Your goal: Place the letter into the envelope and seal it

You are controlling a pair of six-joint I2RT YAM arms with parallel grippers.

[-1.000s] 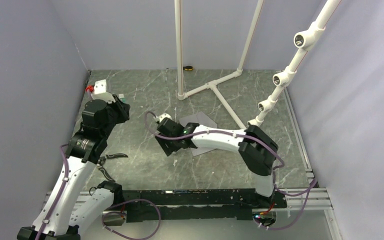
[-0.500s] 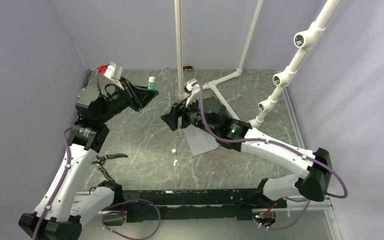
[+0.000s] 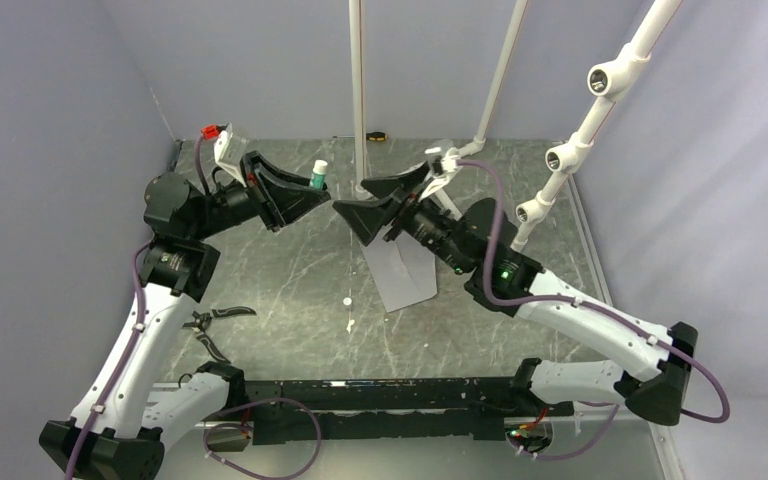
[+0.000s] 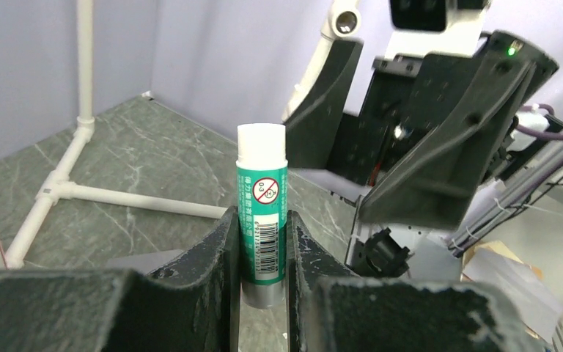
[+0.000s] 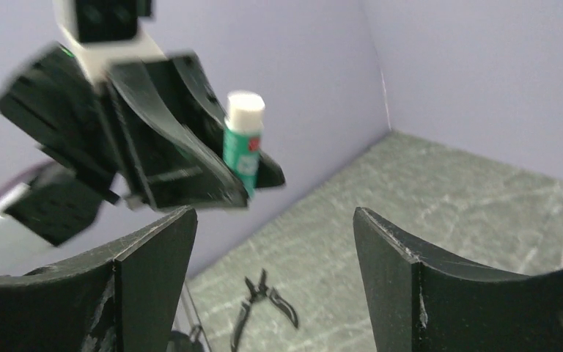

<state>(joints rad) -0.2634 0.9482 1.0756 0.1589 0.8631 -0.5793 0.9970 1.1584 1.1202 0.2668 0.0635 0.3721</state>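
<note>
My left gripper is pinching the glue stick upright, cap up, and my right gripper gapes wide facing it. Sealing stage, I reckon, so next it's grab that cap and pull. Past them the envelope lies flat mid-frame, long axis roughly bottom-to-top, flap end hidden.

A: Any readable markings?
B: Only on the glue stick in my left claw. The green label has a crossed-out "0-3" circle and a barcode. Other print is too small to read.
</note>
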